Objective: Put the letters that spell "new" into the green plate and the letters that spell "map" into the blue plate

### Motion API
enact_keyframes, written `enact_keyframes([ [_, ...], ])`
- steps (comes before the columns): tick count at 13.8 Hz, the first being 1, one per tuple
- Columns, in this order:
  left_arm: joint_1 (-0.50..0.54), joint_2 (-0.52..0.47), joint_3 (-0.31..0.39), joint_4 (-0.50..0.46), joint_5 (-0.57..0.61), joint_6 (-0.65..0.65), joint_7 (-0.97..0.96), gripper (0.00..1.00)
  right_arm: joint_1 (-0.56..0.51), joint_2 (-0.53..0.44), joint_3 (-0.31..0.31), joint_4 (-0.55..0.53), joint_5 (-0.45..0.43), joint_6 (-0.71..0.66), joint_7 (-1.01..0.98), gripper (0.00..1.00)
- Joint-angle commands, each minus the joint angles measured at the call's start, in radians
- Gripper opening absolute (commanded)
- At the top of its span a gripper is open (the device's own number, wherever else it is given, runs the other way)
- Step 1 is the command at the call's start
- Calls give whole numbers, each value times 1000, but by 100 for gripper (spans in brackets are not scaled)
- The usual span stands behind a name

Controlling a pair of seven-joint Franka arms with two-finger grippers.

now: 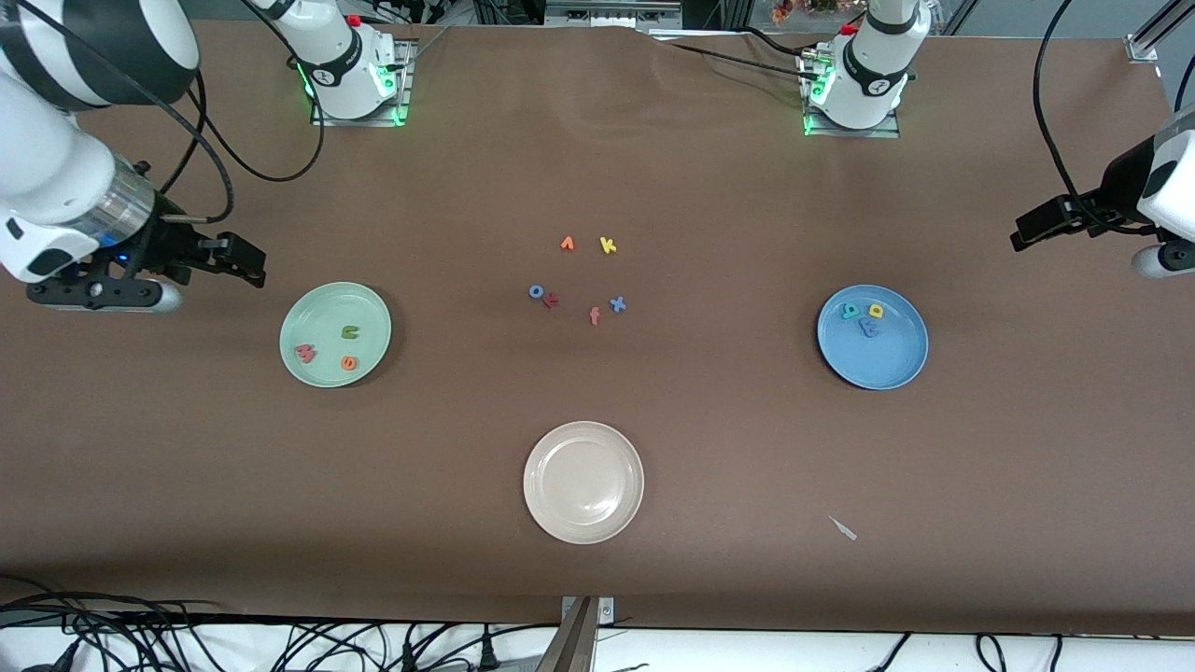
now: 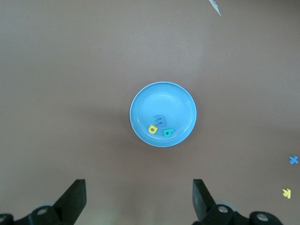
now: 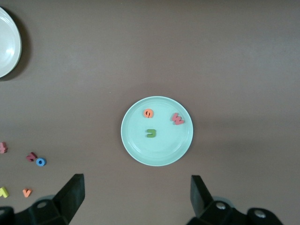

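Note:
The green plate point(image 1: 291, 329) holds the green n point(image 1: 349, 330), the pinkish-red w point(image 1: 305, 352) and the orange e point(image 1: 349, 363); the right wrist view shows the same plate point(image 3: 159, 152) and its letters. The blue plate point(image 1: 892, 366) holds the blue m point(image 1: 870, 327), a teal letter point(image 1: 850, 311) and a yellow letter point(image 1: 877, 310). My right gripper point(image 3: 137, 180) hangs open and empty over bare table beside the green plate, toward the right arm's end. My left gripper point(image 2: 139, 183) hangs open and empty over bare table beside the blue plate point(image 2: 159, 96).
A beige-white plate point(image 1: 583, 482) sits nearest the front camera, mid-table. Loose letters lie in the middle: yellow k point(image 1: 608, 245), an orange one point(image 1: 567, 244), blue o point(image 1: 537, 291), reddish f point(image 1: 595, 315), blue x point(image 1: 617, 303). A white scrap point(image 1: 843, 528) lies near the front edge.

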Motion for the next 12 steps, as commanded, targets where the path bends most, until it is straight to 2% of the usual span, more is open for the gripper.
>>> enact_keyframes([
  [1, -4, -13, 7, -7, -29, -7, 22, 100, -10, 8, -6, 67, 31, -62, -34, 100],
  [4, -4, -12, 7, -7, -29, -7, 22, 100, 5, -5, -17, 81, 35, -90, -33, 100],
  [5, -4, -13, 7, -7, -29, -7, 22, 100, 50, -11, -61, 81, 35, -90, -33, 100],
  [7, -4, -13, 7, -7, -29, -7, 22, 100, 168, -12, -191, 81, 37, -93, -36, 100],
  [12, -6, -12, 7, -7, -29, -7, 22, 100, 168, -11, -198, 90, 32, -135, -40, 100],
])
